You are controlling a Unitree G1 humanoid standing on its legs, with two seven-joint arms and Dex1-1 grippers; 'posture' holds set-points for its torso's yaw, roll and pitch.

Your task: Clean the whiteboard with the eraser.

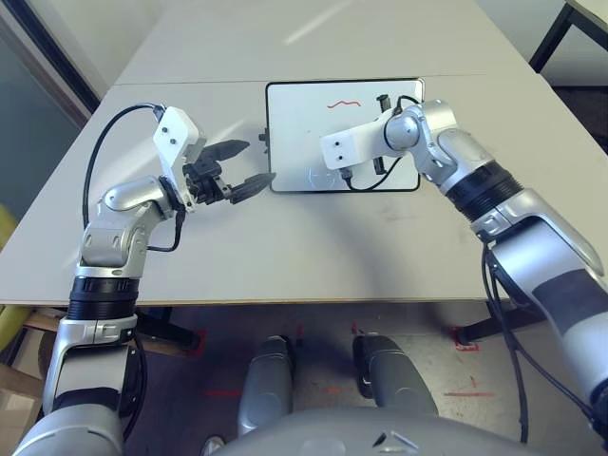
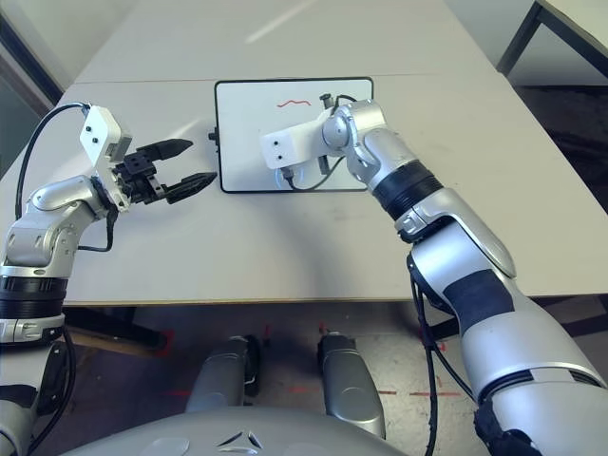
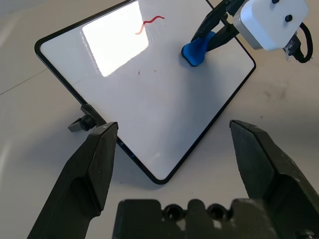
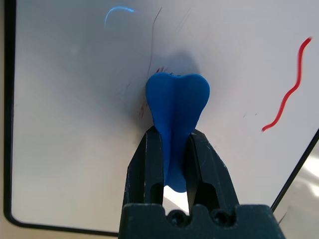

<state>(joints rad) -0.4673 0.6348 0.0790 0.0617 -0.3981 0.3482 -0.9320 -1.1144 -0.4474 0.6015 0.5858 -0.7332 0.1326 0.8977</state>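
Nearest, my left fingers (image 3: 169, 164) hang spread and empty beside the whiteboard (image 3: 164, 114) on the counter (image 1: 313, 256). Right fingers (image 4: 175, 159) clamp the eraser (image 4: 177, 107), pressed mid-board; the unbraced board may slide, leaving the far red squiggle (image 4: 289, 89).

A pale beige, smooth-topped table (image 1: 285, 256) carries one thing directly — a rectangular white whiteboard with a thin black frame and rounded corners (image 1: 304, 123), lying flat toward the far middle. A short red squiggle (image 1: 344, 103) marks its far part; nearer in are what may be faint smudges.
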